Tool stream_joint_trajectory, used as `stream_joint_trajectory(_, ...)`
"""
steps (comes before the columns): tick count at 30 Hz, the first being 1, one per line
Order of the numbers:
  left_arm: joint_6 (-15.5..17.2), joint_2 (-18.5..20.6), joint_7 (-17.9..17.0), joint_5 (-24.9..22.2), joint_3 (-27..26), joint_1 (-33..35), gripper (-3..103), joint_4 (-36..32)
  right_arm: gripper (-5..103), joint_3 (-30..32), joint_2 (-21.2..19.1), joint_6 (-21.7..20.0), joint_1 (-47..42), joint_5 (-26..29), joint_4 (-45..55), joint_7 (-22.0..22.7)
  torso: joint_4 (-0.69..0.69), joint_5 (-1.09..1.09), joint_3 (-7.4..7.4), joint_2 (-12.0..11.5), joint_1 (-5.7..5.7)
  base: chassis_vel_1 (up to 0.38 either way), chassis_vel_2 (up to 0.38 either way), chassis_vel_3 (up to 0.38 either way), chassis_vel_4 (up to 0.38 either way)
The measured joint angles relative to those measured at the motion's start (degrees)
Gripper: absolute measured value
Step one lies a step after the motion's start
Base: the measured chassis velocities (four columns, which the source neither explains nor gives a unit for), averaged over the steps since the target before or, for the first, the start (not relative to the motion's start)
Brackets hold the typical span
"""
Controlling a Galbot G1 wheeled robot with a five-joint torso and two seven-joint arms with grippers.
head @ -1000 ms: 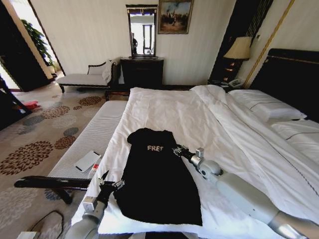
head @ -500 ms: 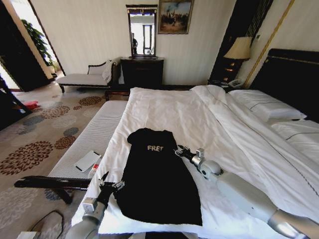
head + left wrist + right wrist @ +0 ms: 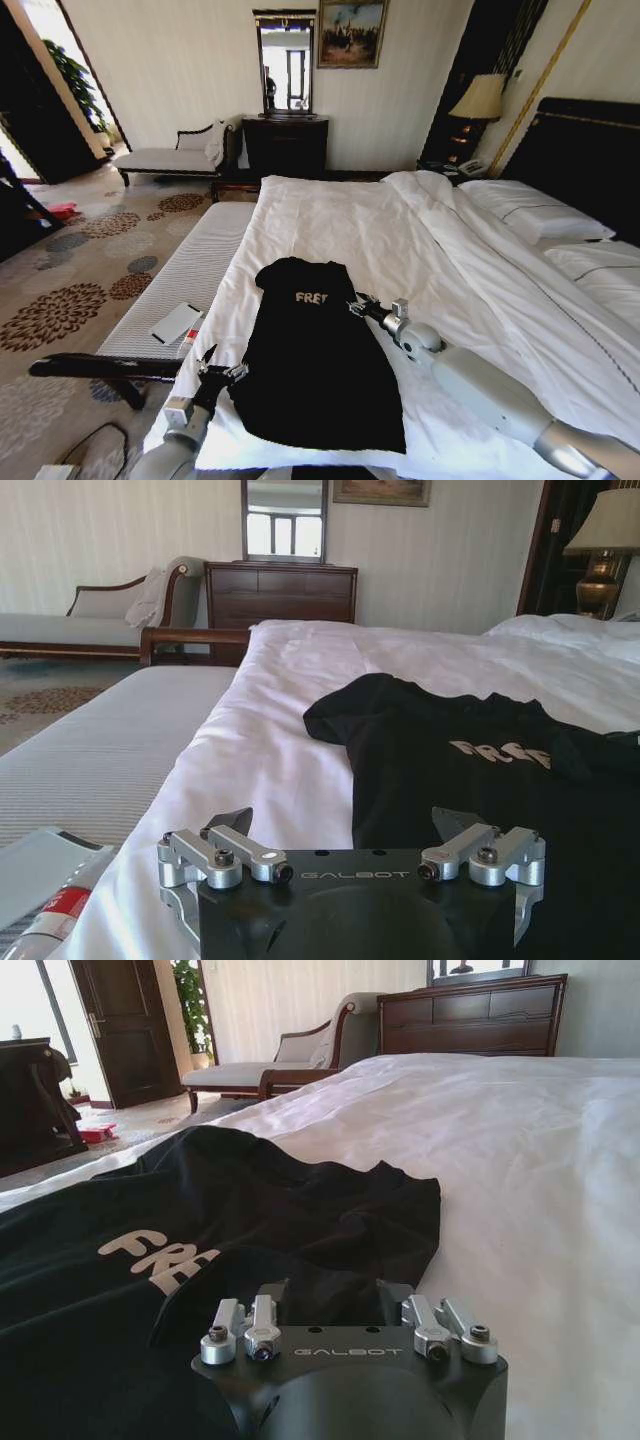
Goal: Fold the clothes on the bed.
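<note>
Lying crosswise on the bed (image 3: 330,215), the T-shirt (image 3: 315,365) is judged partly folded. The left gripper (image 3: 215,372) is seen spread open at its left edge. The right gripper (image 3: 357,303), at the right sleeve, is half open.

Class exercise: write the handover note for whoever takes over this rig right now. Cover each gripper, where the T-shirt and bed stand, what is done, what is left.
Left gripper: jaws open, low beside the T-shirt's near left edge, holding nothing.
Right gripper: at the shirt's right side beside the lettering; jaws half open.
T-shirt: lies on the bed's white duvet, its right sleeve folded in.
Left: the remaining folds.
</note>
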Motion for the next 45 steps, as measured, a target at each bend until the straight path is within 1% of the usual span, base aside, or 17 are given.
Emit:
stream_joint_trajectory(1, 0.0, 0.04, 0.0, -0.03, 0.0, -0.14, 100, 0.0, 45, -0.11, 0.0, -0.02, 0.0, -0.02, 0.02, 0.0, -0.01, 0.01, 0.0, 0.0, 0.0, 0.0, 0.0, 0.0, 0.0)
stream_joint_trajectory(2, 0.0, 0.09, 0.0, -0.06, -0.04, -0.17, 100, 0.01, 45, -0.18, 0.0, -0.02, 0.0, -0.07, 0.02, 0.01, -0.01, 0.0, 0.0, 0.0, 0.0, 0.0, 0.0, 0.0, 0.0)
stream_joint_trajectory(3, -0.02, 0.12, 0.0, -0.11, -0.08, -0.16, 100, 0.02, 40, -0.25, 0.04, -0.03, 0.0, -0.14, 0.0, 0.02, -0.01, 0.0, 0.0, 0.0, 0.0, 0.0, 0.0, 0.0, 0.0)
stream_joint_trajectory(4, -0.02, 0.12, 0.0, -0.11, -0.08, -0.16, 100, 0.02, 40, -0.25, 0.04, -0.03, 0.0, -0.14, 0.0, 0.02, -0.01, 0.0, 0.0, 0.0, 0.0, 0.0, 0.0, 0.0, 0.0)
stream_joint_trajectory(6, -0.14, 0.14, 0.0, -0.15, -0.21, -0.11, 100, 0.09, 32, -0.34, 0.08, -0.03, 0.0, -0.25, -0.01, 0.02, 0.0, 0.0, 0.0, 0.0, 0.0, 0.0, 0.0, 0.0, 0.0)
stream_joint_trajectory(9, -0.23, 0.07, 0.03, -0.16, -0.25, -0.04, 100, 0.21, 32, -0.44, 0.09, -0.03, 0.0, -0.28, 0.04, 0.02, 0.0, 0.0, 0.0, 0.0, 0.0, 0.0, 0.0, 0.0, 0.0)
stream_joint_trajectory(10, -0.27, 0.01, 0.05, -0.16, -0.25, -0.03, 100, 0.3, 28, -0.47, 0.1, -0.03, 0.02, -0.29, 0.09, 0.02, 0.0, 0.0, 0.0, 0.0, 0.0, 0.0, 0.0, 0.0, 0.0)
stream_joint_trajectory(14, -0.49, -0.19, 0.19, -0.15, -0.14, -0.15, 100, 0.75, 7, -0.61, 0.2, 0.07, 0.2, -0.33, 0.14, 0.09, 0.0, 0.01, 0.0, 0.0, 0.0, 0.0, 0.0, 0.0, 0.0)
stream_joint_trajectory(16, -0.49, -0.19, 0.19, -0.15, -0.14, -0.15, 100, 0.76, 7, -0.61, 0.19, 0.09, 0.21, -0.33, 0.15, 0.11, -0.01, 0.0, 0.0, 0.0, 0.0, 0.0, 0.0, 0.0, 0.0)
stream_joint_trajectory(18, -0.66, -0.2, 0.32, -0.15, -0.14, -0.15, 100, 0.8, 1, -0.01, 0.1, 0.31, 0.11, -0.21, 0.3, 0.45, 0.0, 0.01, 0.0, 0.0, 0.0, 0.0, 0.0, 0.0, 0.0)
stream_joint_trajectory(24, -0.9, -0.17, 0.51, -0.16, 0.07, -0.36, 100, 1.06, 0, 4.12, -1.05, 0.7, -2.54, 0.93, 1.36, 1.82, 0.0, 0.02, 0.0, 0.0, 0.0, 0.0, 0.0, 0.0, 0.0)
stream_joint_trajectory(27, -0.9, -0.14, 0.51, -0.16, 0.7, -1.01, 100, 1.25, 0, 7.82, -3.06, 0.88, -5.86, 1.26, 2.36, 1.95, 0.0, 0.0, 0.0, 0.0, 0.0, 0.0, 0.0, 0.0, 0.0)
stream_joint_trajectory(30, -0.83, -0.11, 0.47, 0.01, 1.66, -1.94, 100, 1.47, 0, 13.41, -5.28, 1.16, -10.82, 1.31, 3.64, 1.85, -0.04, 0.02, 0.0, 0.0, 0.0, 0.0, 0.0, 0.0, 0.0)
stream_joint_trajectory(31, -0.83, -0.11, 0.47, 0.01, 1.66, -1.94, 100, 1.47, 0, 13.41, -5.28, 1.16, -10.82, 1.31, 3.64, 1.85, -0.04, 0.02, 0.0, 0.0, 0.0, 0.0, 0.0, 0.0, 0.0)
stream_joint_trajectory(34, -0.78, -0.16, 0.45, 0.29, 2.19, -2.18, 100, 1.59, 0, 16.82, -6.66, 1.8, -14.13, 0.42, 4.81, 1.18, -0.01, 0.01, 0.0, 0.0, 0.0, 0.0, 0.0, 0.0, 0.0)
stream_joint_trajectory(40, -0.75, -0.23, 0.45, 0.44, 2.34, -1.86, 100, 1.38, 0, 17.66, -6.83, 2.55, -15.76, -1.76, 7.21, 0.54, 0.0, 0.01, -0.01, 0.0, 0.0, 0.0, 0.0, 0.0, 0.0)
stream_joint_trajectory(45, -0.9, -0.4, 0.61, 0.56, 1.6, -0.51, 100, 0.79, 0, 14.67, -5.39, 3.66, -15.85, -7.09, 8.99, 0.34, 0.01, 0.0, -0.01, 0.0, 0.0, 0.0, 0.0, 0.0, 0.0)
